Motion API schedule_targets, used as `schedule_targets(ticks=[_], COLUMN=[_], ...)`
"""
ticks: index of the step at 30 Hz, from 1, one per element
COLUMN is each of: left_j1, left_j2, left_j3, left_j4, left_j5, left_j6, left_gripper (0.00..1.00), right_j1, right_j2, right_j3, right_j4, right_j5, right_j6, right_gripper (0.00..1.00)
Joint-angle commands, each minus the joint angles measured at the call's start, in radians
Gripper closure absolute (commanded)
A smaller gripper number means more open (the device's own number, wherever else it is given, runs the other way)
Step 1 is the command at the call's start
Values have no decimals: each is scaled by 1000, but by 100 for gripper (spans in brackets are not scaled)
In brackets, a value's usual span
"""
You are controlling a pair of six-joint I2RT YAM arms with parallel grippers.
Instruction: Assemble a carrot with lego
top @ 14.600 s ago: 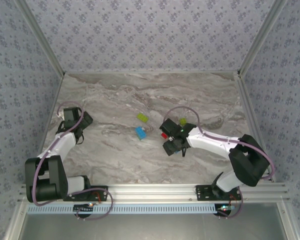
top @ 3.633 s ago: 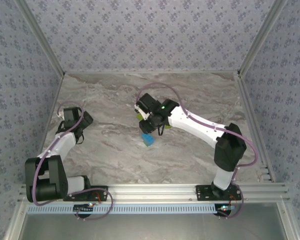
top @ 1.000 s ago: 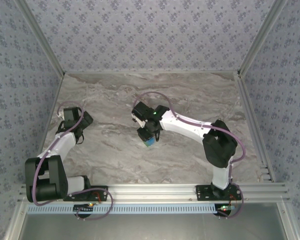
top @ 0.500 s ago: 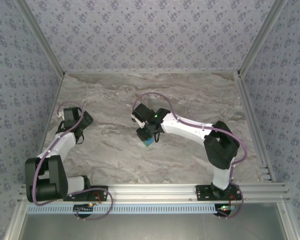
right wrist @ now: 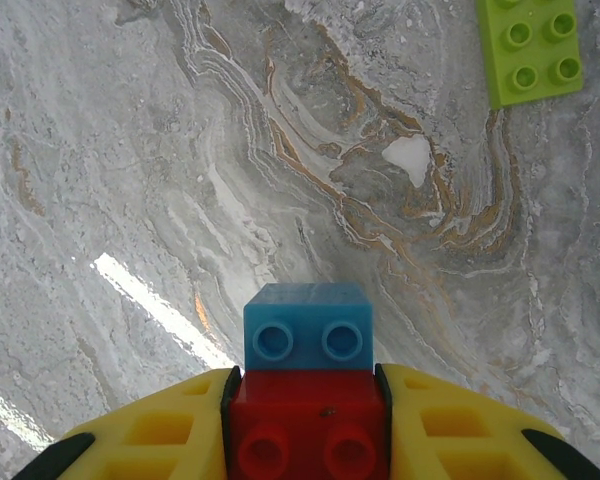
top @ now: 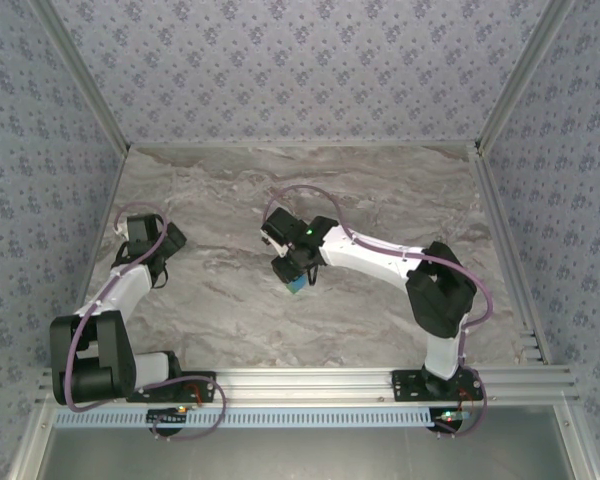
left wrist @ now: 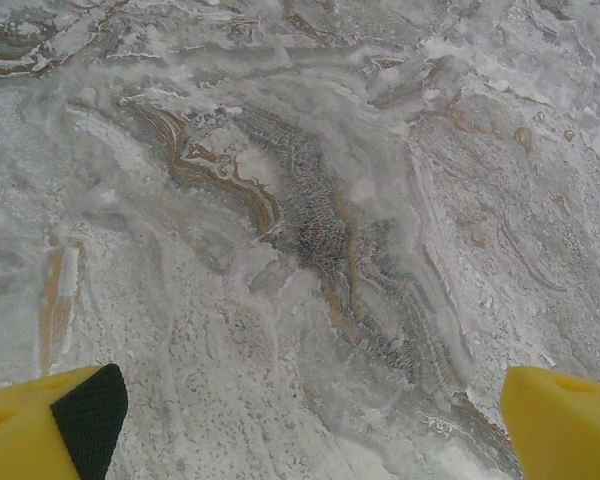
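My right gripper [right wrist: 308,415] is shut on the carrot, here a red brick [right wrist: 308,420] with a blue brick [right wrist: 308,325] joined in front of it. The blue brick sticks out past the yellow fingers [right wrist: 160,430], well above the marble. From above, the right gripper [top: 294,270] hangs over the table's middle with the blue brick [top: 296,285] at its tip. A loose lime-green lego brick [right wrist: 530,45] lies flat, studs up, ahead and to the right. My left gripper [left wrist: 310,440] is open over bare marble and, from above, sits at the left [top: 166,244].
The marble tabletop [top: 380,190] is walled by patterned panels on three sides. An aluminium rail [top: 310,382] with both arm bases runs along the near edge. The right arm's purple cable [top: 310,192] loops above its wrist.
The right gripper has drifted slightly left and away from the rail with the red and blue bricks still in it. The left arm has not moved.
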Motion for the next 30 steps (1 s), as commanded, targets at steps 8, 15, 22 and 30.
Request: schedule_targets(ticks=[8, 15, 22, 30], left_j1=[7, 7, 6, 7], left_j2=[-19, -19, -19, -9], left_j3=[33, 32, 33, 36], left_j4=[-2, 0, 1, 1], left_j5=[2, 3, 3, 1], left_j6=[-5, -7, -5, -2], left_gripper=[3, 3, 3, 2], right_j1=[-1, 0, 0, 16], right_j2=[-79, -178, -197, -129], right_j3=[-11, -151, -182, -76], right_j4=[25, 183, 146, -20], right_j5=[21, -77, -264, -296], right_j6=[-8, -129, -384, -514], right_gripper=[69, 68, 67, 66])
